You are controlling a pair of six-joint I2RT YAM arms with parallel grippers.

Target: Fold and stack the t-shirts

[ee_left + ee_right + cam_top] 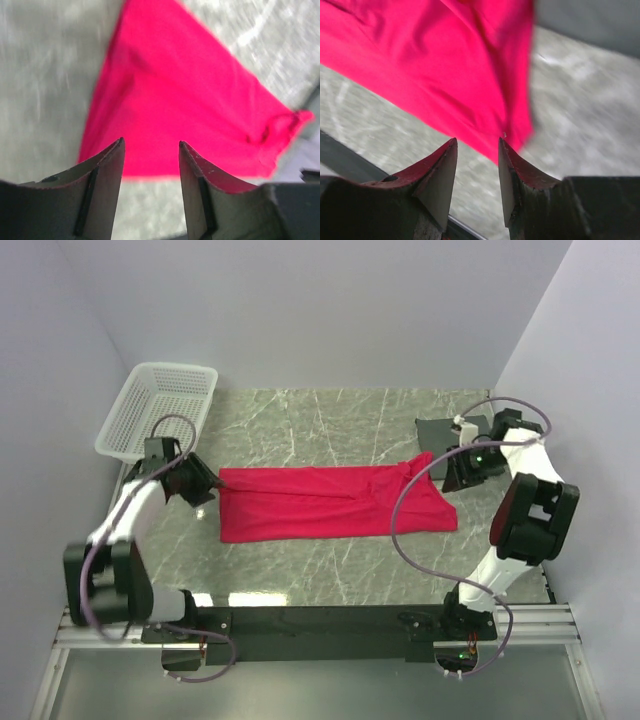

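At 6 o'clock, nearest the camera, a black metal rail carries both arm bases. Looping grey-purple cables rise from it.

Beyond the rail lies the grey-green marble-patterned table. At its middle is the plain crimson-red fabric t-shirt, folded into a long flat band. Its long axis runs from 9 o'clock to 3 o'clock. The 9 o'clock end is a straight edge. The 3 o'clock end flares wider and a bunched ridge climbs from it toward 2 o'clock. I cannot tell which end is the collar.

The left gripper is just beside the shirt's 9 o'clock edge. In the left wrist view its grey fingers stand moderately apart with nothing between them — the red cloth lies beyond the tips, apart from them.

The right gripper is at the bunched 2 o'clock corner. In the right wrist view its fingers are parted by a fairly narrow gap and hold nothing, with the shirt's edge just past the tips.

Farther back, at 2 o'clock behind the right gripper, a flat dark grey square pad lies on the table, partly covered by the arm. At 10 o'clock a white plastic mesh basket sits tilted in the far left corner — behind the left arm and well apart from the shirt.
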